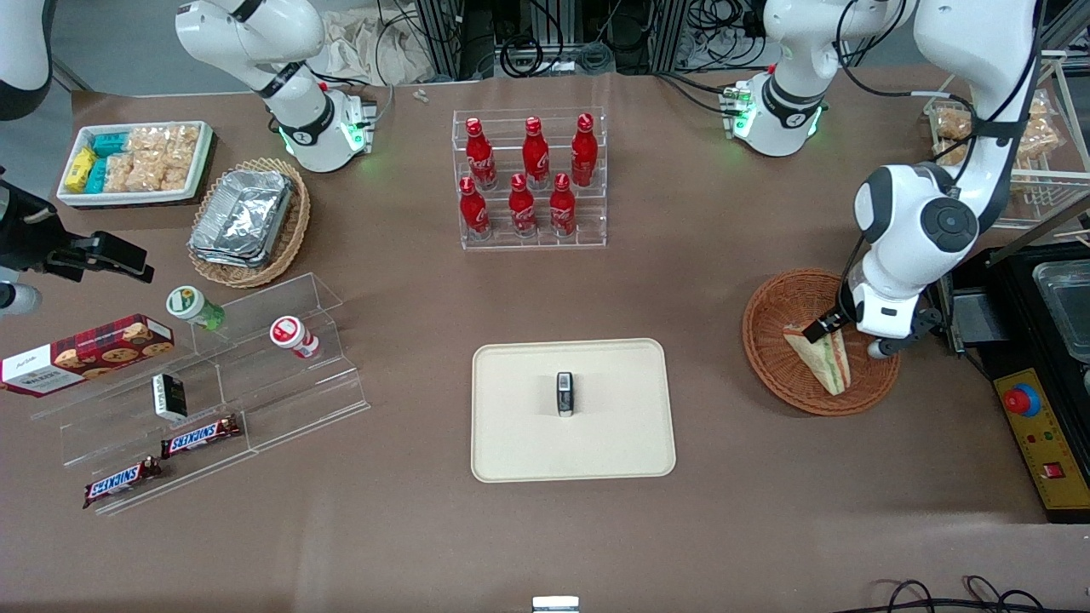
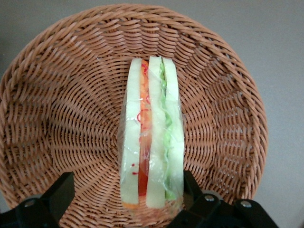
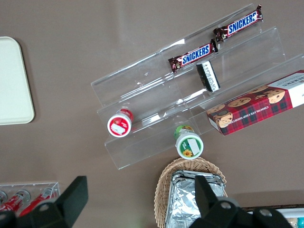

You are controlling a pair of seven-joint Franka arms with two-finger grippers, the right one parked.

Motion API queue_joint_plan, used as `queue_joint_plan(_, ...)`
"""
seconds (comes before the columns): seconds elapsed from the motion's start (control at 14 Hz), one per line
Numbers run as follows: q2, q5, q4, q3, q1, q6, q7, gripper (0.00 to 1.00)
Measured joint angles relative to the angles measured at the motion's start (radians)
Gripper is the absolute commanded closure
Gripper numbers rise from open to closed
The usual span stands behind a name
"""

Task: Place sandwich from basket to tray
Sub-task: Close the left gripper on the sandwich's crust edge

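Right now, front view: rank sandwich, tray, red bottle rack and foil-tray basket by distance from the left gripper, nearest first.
The gripper is open over the basket, fingers straddling the sandwich.
1. Sandwich: directly under it.
2. Tray: mid-table, nearer the camera.
3. Bottle rack: mid-table, farther back.
4. Foil-tray basket: toward the parked arm's end.

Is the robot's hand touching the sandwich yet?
Cannot tell. In the left wrist view the hand straddles the sandwich in the basket; one finger looks against it, without plain contact.

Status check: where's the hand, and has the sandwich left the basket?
Hand open, low over basket, fingers straddling sandwich. Sandwich in basket, not lifted. Tray holds one small dark item.
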Motion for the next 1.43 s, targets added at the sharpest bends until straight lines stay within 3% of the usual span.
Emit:
queue_joint_plan(0.29, 0.029, 0.000, 0.000, 0.000, 0.000, 0.031, -0.068, 0.00)
queue_joint_plan(0.36, 0.036, 0.000, 0.000, -0.001, -0.002, 0.037, -0.077, 0.05)
queue_joint_plan(0.43, 0.042, 0.000, 0.000, -0.002, -0.003, 0.047, -0.083, 0.21)
queue_joint_plan(0.64, 0.051, 0.000, 0.000, -0.003, -0.003, 0.057, -0.088, 0.87)
queue_joint_plan(0.71, 0.051, 0.000, 0.000, -0.003, -0.003, 0.058, -0.091, 0.98)
queue_joint_plan(1.43, 0.047, 0.002, 0.017, -0.009, -0.004, 0.056, -0.103, 0.98)
